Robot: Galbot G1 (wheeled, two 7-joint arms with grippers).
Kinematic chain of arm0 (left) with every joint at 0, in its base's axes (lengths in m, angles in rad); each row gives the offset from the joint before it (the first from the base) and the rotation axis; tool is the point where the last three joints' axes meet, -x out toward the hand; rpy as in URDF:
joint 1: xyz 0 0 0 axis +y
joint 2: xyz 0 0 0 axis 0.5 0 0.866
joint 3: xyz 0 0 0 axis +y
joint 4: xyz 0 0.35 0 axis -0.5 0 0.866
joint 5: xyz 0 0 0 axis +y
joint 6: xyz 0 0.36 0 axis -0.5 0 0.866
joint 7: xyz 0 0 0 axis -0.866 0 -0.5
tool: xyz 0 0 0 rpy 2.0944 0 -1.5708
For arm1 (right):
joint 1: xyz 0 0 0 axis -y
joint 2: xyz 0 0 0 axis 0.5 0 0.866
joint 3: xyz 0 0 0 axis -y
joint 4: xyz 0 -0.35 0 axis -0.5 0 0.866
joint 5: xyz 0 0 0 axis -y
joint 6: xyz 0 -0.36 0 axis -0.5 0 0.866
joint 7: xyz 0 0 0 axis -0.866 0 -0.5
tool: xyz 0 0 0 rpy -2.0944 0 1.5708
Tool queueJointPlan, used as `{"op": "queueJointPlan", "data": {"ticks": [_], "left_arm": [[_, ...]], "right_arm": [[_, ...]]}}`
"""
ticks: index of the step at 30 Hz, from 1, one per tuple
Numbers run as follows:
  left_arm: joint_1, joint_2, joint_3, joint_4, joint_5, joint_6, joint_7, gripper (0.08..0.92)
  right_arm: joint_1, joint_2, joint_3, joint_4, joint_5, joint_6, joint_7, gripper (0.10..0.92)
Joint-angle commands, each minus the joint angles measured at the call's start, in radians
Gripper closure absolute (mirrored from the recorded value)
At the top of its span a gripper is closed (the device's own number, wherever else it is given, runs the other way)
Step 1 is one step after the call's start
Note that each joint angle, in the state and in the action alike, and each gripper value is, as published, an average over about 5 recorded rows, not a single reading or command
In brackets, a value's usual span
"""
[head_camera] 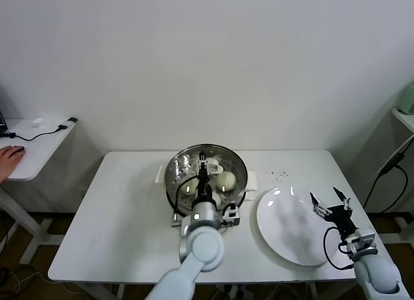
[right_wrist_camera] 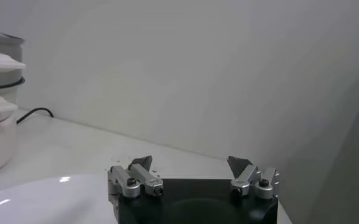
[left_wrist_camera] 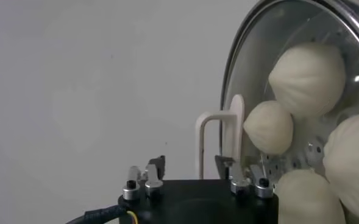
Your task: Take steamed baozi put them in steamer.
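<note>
The steamer (head_camera: 238,163) stands mid-table, a steel pot on a cream base. Cream-white baozi (head_camera: 226,180) lie inside it, and another (head_camera: 190,185) shows left of my arm. The left wrist view shows several baozi (left_wrist_camera: 307,76) on the perforated floor, inside the steamer's rim (left_wrist_camera: 235,67). My left gripper (head_camera: 204,161) hangs over the pot's middle, open and empty; in its wrist view (left_wrist_camera: 190,164) it sits by a white handle (left_wrist_camera: 211,139). My right gripper (head_camera: 331,203) is open and empty over the white plate's right edge, as its wrist view (right_wrist_camera: 191,163) shows.
The flat white plate (head_camera: 284,232) lies bare right of the steamer, also in the right wrist view (right_wrist_camera: 39,198). Dark crumbs (head_camera: 281,176) dot the table behind it. A side table (head_camera: 32,151) with a person's hand (head_camera: 9,159) and cables stands at far left.
</note>
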Motion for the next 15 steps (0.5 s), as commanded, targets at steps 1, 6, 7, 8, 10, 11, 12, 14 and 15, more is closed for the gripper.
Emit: {"op": "queueJointPlan", "data": {"ticks": [1, 6, 7, 8, 10, 11, 12, 14, 15], "left_arm": [[0.074, 0.129, 0.006, -0.216, -0.062, 0.049, 0.014, 0.389], [0.15, 0.221, -0.039, -0.323, -0.193, 0.04, -0.048, 0.245], [0.168, 0.242, -0.058, -0.341, -0.239, 0.026, -0.074, 0.223], [0.188, 0.263, -0.081, -0.361, -0.286, 0.007, -0.106, 0.208], [0.234, 0.299, -0.139, -0.396, -0.39, -0.041, -0.177, 0.184], [0.259, 0.311, -0.171, -0.412, -0.441, -0.072, -0.207, 0.182], [0.284, 0.319, -0.203, -0.426, -0.49, -0.1, -0.239, 0.179], [0.336, 0.32, -0.273, -0.443, -0.598, -0.167, -0.297, 0.178], [0.365, 0.316, -0.318, -0.447, -0.657, -0.214, -0.336, 0.177]], "right_arm": [[0.002, -0.001, 0.001, 0.006, 0.0, -0.005, 0.003, 0.203], [0.001, -0.001, 0.0, 0.029, 0.001, -0.031, 0.011, 0.203], [0.0, 0.0, -0.001, 0.036, 0.0, -0.04, 0.013, 0.203], [-0.003, 0.0, -0.001, 0.047, -0.001, -0.056, 0.015, 0.203], [-0.008, 0.001, -0.001, 0.069, 0.001, -0.084, 0.016, 0.203], [-0.011, 0.001, -0.001, 0.08, 0.004, -0.1, 0.012, 0.203], [-0.013, 0.002, -0.001, 0.092, 0.005, -0.116, 0.008, 0.203], [-0.019, 0.005, 0.002, 0.112, 0.009, -0.14, -0.003, 0.203], [-0.022, 0.008, 0.004, 0.121, 0.011, -0.149, -0.007, 0.203]]}}
